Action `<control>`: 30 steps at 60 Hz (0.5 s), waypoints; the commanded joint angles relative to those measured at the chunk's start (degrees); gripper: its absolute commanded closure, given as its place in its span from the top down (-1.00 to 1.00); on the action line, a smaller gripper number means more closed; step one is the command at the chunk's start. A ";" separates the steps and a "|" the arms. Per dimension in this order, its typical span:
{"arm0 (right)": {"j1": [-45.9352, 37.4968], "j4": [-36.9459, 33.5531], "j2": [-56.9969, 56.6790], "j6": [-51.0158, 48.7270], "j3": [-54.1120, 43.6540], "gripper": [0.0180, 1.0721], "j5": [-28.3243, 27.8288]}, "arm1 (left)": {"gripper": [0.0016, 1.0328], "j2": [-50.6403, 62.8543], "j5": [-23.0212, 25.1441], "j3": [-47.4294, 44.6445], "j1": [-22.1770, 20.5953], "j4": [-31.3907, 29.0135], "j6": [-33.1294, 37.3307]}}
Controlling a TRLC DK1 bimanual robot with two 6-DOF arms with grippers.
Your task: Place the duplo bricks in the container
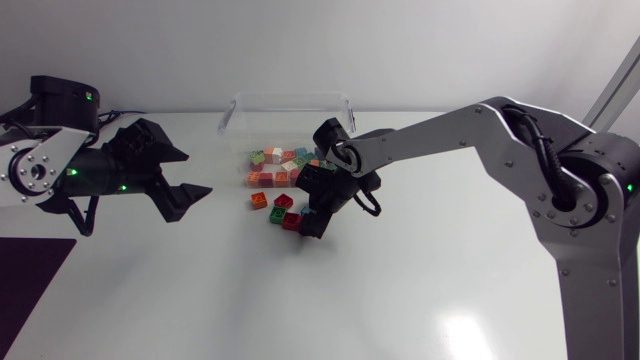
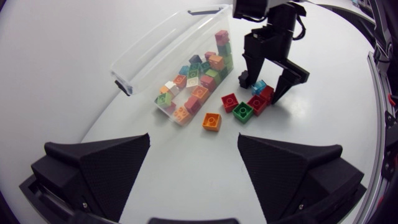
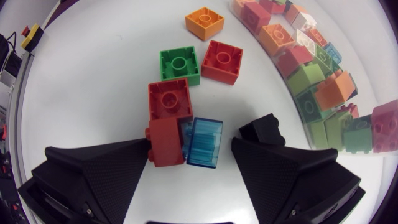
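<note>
Right gripper (image 3: pixel 193 149) is down over the loose bricks just outside the container (image 3: pixel 373 81), jaws spread wide. Between them lie a clear blue brick (image 3: pixel 205 142) and a tipped red brick (image 3: pixel 165 144), pressed side to side. One finger looks to be against the red one, while the other stands just off the blue, so nothing is gripped yet. Closer to the container sit a red brick (image 3: pixel 169 99), a green brick (image 3: pixel 180 65) and an orange brick (image 3: pixel 205 22), studs down. Most of the bricks are already inside the container. These look like light, rigid, smooth plastic blocks. I'd squeeze two flat opposite sides, square-on, since a skewed pinch could squirt one out. Left gripper (image 1: pixel 195 172) hangs open, well away from the container, holding nothing.
</note>
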 commanded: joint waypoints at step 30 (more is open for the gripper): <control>0.00 0.49 -3.07 -1.99 -3.96 -0.37 -2.17 | 0.90 10.96 1.66 -1.65 -6.33 1.21 9.95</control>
